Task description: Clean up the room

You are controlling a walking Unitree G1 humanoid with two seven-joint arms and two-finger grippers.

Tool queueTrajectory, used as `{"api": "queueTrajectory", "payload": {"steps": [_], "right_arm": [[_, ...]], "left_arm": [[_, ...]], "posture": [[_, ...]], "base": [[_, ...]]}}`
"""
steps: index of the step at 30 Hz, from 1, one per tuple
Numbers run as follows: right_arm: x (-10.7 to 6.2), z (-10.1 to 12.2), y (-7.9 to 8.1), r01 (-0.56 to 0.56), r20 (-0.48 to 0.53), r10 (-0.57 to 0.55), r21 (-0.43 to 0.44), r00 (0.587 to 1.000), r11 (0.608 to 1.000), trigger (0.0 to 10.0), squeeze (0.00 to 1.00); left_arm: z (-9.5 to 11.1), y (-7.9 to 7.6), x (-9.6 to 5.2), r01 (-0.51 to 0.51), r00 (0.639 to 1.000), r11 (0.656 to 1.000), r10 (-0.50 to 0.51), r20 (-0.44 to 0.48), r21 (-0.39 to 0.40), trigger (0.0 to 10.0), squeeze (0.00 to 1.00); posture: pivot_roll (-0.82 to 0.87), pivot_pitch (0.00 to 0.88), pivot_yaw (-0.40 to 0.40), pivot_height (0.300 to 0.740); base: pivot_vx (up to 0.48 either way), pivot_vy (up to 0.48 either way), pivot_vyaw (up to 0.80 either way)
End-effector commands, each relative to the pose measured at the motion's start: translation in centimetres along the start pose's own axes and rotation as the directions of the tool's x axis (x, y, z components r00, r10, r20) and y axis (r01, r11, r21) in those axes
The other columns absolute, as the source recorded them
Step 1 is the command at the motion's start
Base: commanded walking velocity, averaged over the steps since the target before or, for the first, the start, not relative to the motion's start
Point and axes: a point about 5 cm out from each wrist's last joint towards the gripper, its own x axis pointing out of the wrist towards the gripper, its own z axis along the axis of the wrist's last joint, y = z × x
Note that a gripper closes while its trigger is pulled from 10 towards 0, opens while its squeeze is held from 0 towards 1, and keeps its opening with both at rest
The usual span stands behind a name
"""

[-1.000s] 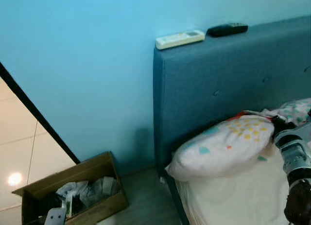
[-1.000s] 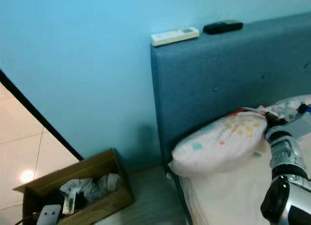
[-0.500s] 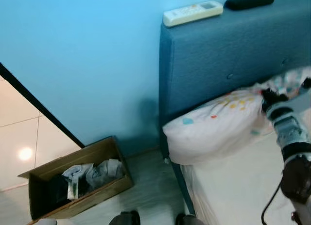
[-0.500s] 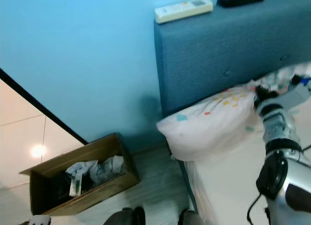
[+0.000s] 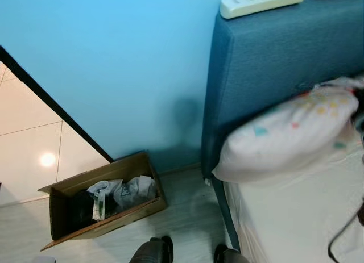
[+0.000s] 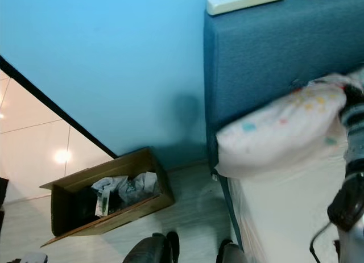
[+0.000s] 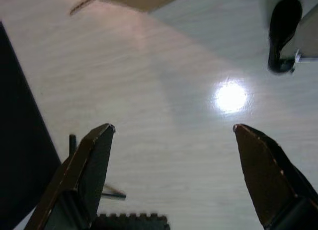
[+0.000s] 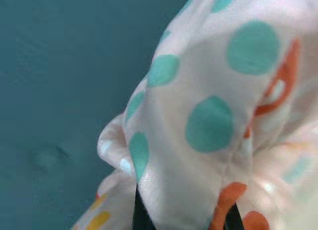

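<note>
Right now my right gripper (image 8: 184, 221) is pinched on a fold of the pillow (image 5: 290, 135), the dotted cloth bunched between my two fingers. The pillow lies at the head end of the bed (image 5: 296, 223), against the headboard (image 5: 267, 64), with its free end poking past the bed's side edge over the floor (image 5: 187, 217).

My worry is the grip. I hold only a pinch of cover near one end, not the pillow's bulk, so a sharp pull could slide the fabric out of my fingers, or peel the cover while the filling stays put. With that end already overhanging the edge, a slip would likely send the pillow down onto the floor beside the box (image 5: 102, 197), which adds mess rather than clearing it.

Two more things: a white remote (image 5: 261, 1) lies on the headboard's top edge, near its corner, and swinging the pillow upward could knock it off. My own feet stand close to the bed's side, so a dropped pillow may land underfoot.

My left gripper (image 7: 174, 128) hangs over bare floor, fingers spread wide, holding nothing.
</note>
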Motion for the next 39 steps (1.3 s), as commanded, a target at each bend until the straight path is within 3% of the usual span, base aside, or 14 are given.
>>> {"api": "queueTrajectory", "payload": {"steps": [1,6,13,18,19,20,21,24,28,30,35,36,37,39], "right_arm": [[-1.0,-0.6,-2.1,0.074,-0.007,-0.074,-0.077,0.997,0.994,10.0,0.00],[-2.4,-2.0,-4.4,0.145,-0.075,-0.165,-0.220,0.983,0.965,10.0,0.00],[-2.7,-1.8,-5.2,0.177,-0.079,-0.219,-0.357,0.973,0.917,10.0,0.00],[-3.1,-0.9,-6.3,0.232,-0.054,-0.311,-0.548,0.949,0.804,10.0,0.04],[-3.1,-0.9,-6.3,0.232,-0.054,-0.311,-0.548,0.949,0.804,10.0,0.04],[-3.3,-0.5,-6.9,0.267,-0.036,-0.356,-0.593,0.934,0.760,10.0,0.97],[-3.3,-0.5,-6.9,0.267,-0.036,-0.356,-0.593,0.934,0.760,10.0,0.97],[-4.6,0.7,-9.3,0.386,0.024,-0.523,-0.702,0.852,0.598,10.0,1.00],[-5.2,1.0,-10.4,0.432,0.038,-0.590,-0.720,0.806,0.544,10.0,1.00],[-5.4,1.1,-10.6,0.443,0.038,-0.606,-0.719,0.795,0.536,10.0,1.00],[-4.8,-1.1,-9.5,0.315,-0.138,-0.573,-0.721,0.808,0.618,10.0,1.00],[-4.8,-1.1,-9.5,0.315,-0.138,-0.573,-0.721,0.808,0.618,10.0,1.00],[-4.5,-2.1,-8.7,0.184,-0.240,-0.540,-0.766,0.807,0.615,10.0,0.76],[-4.3,-2.2,-8.4,0.153,-0.255,-0.533,-0.781,0.807,0.605,10.0,0.76]], "left_arm": [[-1.8,1.1,-1.2,-0.016,0.998,1.000,0.016,-0.057,0.007,10.0,0.00],[-2.0,1.4,-1.5,-0.017,0.998,1.000,0.017,-0.058,0.005,10.0,0.00],[-1.7,1.5,-1.5,-0.015,0.999,1.000,0.015,-0.051,-0.005,10.0,0.00],[-1.4,0.5,-1.0,0.001,0.999,1.000,-0.002,-0.040,-0.018,10.0,0.00],[-1.4,0.5,-1.0,0.001,0.999,1.000,-0.002,-0.040,-0.018,10.0,0.00],[-1.3,0.4,-1.0,0.004,0.999,1.000,-0.004,-0.040,-0.023,10.0,0.00],[-1.3,0.4,-1.0,0.004,0.999,1.000,-0.004,-0.040,-0.023,10.0,0.00],[-1.4,-0.1,-0.8,0.008,0.999,0.999,-0.010,-0.045,-0.038,10.0,0.00],[-1.3,-0.3,-0.5,0.006,0.999,0.999,-0.008,-0.050,-0.048,10.0,0.00],[-1.2,-0.5,-0.4,0.007,0.999,0.998,-0.010,-0.052,-0.055,10.0,0.00],[-0.4,-1.6,0.6,0.021,0.998,0.997,-0.025,-0.053,-0.078,10.0,0.00],[-0.4,-1.6,0.6,0.021,0.998,0.997,-0.025,-0.053,-0.078,10.0,0.00],[-0.1,-2.1,1.0,0.023,0.998,0.996,-0.028,-0.055,-0.086,10.0,0.00],[0.1,-2.2,1.1,0.024,0.998,0.996,-0.029,-0.056,-0.088,10.0,0.00]], "posture": [[0.33,0.377,0.118,0.740],[0.34,0.382,0.124,0.740],[0.34,0.381,0.124,0.740],[0.33,0.374,0.114,0.740],[0.33,0.374,0.114,0.740],[0.33,0.369,0.110,0.740],[0.33,0.369,0.110,0.740],[0.32,0.357,0.103,0.740],[0.31,0.347,0.098,0.740],[0.31,0.335,0.094,0.740],[0.28,0.278,0.072,0.740],[0.28,0.278,0.072,0.740],[0.27,0.255,0.064,0.740],[0.27,0.250,0.062,0.740]], "base": [[0.000,0.000,0.00],[0.000,0.000,0.00],[0.000,0.000,0.00],[0.000,0.000,0.00],[0.000,0.000,0.00],[0.000,0.000,0.00],[0.000,0.000,0.00],[0.000,0.000,0.00],[0.000,0.000,0.00],[0.000,0.000,0.00],[0.000,0.000,0.00],[0.000,0.000,0.00],[0.000,0.000,0.00],[0.000,0.000,0.00]]}}
